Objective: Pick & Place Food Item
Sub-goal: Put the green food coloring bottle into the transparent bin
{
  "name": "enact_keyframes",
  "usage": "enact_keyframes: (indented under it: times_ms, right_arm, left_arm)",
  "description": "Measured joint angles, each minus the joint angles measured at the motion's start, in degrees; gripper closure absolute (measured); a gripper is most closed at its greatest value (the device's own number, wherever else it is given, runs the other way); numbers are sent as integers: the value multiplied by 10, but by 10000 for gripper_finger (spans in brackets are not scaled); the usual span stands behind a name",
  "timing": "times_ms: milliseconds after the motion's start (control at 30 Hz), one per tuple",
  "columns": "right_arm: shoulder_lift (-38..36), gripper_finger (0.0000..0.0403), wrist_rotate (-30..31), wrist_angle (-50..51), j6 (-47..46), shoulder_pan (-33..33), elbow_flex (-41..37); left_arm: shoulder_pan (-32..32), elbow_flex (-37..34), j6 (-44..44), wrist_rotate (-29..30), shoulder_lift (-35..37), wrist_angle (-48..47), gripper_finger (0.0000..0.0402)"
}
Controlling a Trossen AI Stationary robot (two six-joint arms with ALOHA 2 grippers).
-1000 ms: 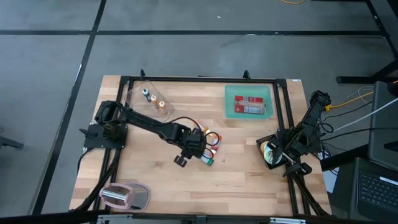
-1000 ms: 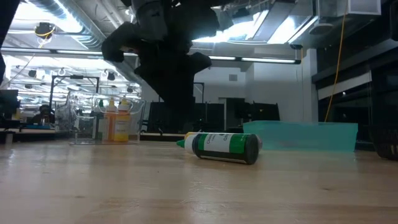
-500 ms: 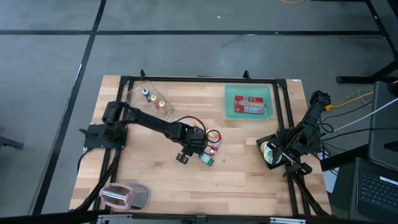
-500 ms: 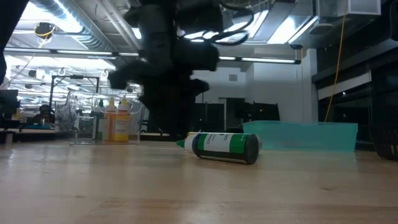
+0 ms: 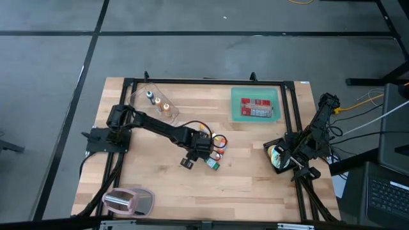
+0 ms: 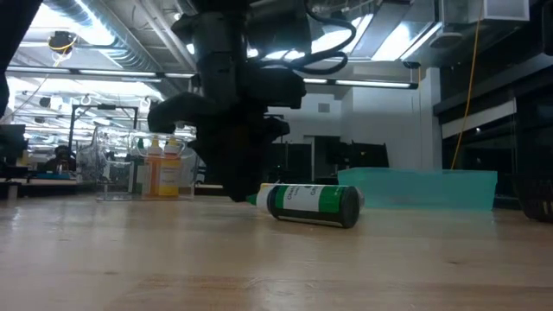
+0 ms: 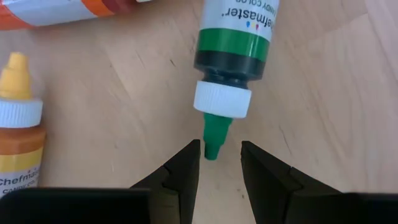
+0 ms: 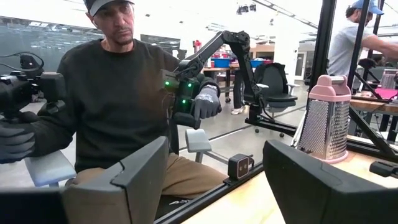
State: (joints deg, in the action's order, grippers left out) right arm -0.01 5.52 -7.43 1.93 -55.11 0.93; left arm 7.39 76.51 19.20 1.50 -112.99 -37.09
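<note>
Your left gripper (image 7: 221, 163) hung low over the wooden table (image 5: 255, 185), fingers apart around the green bottle (image 7: 236, 43) tip. Your right gripper (image 5: 281, 158) waited partly open at the table's edge, facing a seated person (image 8: 118, 99) in the lit workshop.

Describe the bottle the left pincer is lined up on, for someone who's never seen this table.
Table centre, at the left pincer: a small cluster of lying dropper bottles. It's the green bottle, green label and tip, white collar; its neighbours are orange.
</note>
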Motion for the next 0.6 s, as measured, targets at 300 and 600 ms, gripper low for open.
enact_keyframes:
  times_ms: [300, 600]
  right_arm:
    - [0, 144, 0, 0, 0, 0, 0]
    - [0, 144, -2, 0, 0, 0, 0]
  left_arm:
    - [-5, 0, 4, -2, 0, 31, 288]
    - [-12, -1, 0, -23, -4, 25, 288]
